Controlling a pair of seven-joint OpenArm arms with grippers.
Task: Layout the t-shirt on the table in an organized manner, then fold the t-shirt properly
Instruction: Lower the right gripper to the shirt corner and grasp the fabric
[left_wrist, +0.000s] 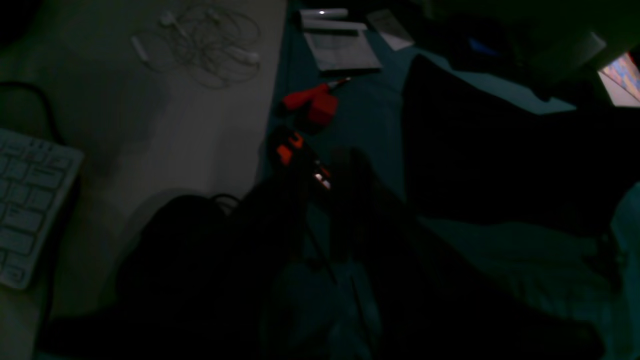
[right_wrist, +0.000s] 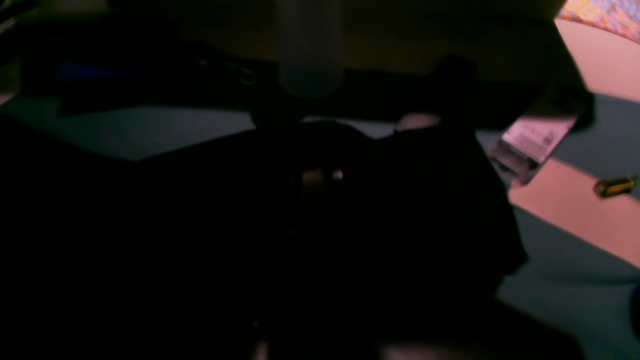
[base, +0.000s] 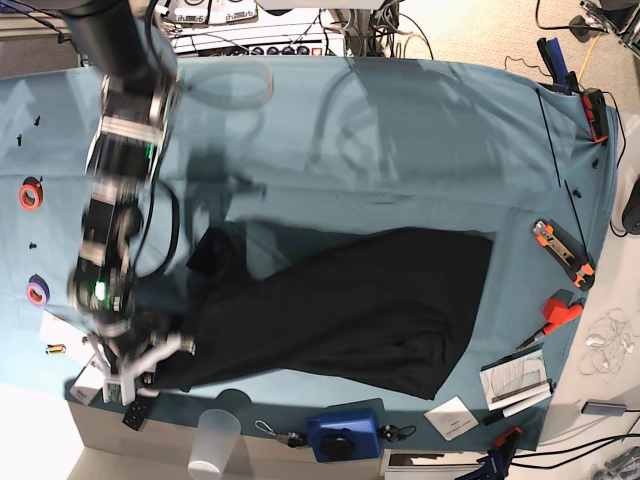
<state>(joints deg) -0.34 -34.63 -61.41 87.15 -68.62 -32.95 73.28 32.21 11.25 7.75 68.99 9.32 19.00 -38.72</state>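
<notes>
The black t-shirt (base: 340, 310) is spread out in a rumpled way on the teal table (base: 400, 130). The right gripper (base: 138, 372) is seen at the shirt's near corner, and its jaws are shut on nothing, in the air above the cloth. Most of the shirt is stretched away from this gripper, toward the red tool (base: 560, 312). The left gripper is hard to make out in the dark wrist views, but its jaws are shut.

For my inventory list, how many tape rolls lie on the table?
2. An orange-red roll and a purple roll below it, both by the base view's left edge. The arm may hide others.
</notes>
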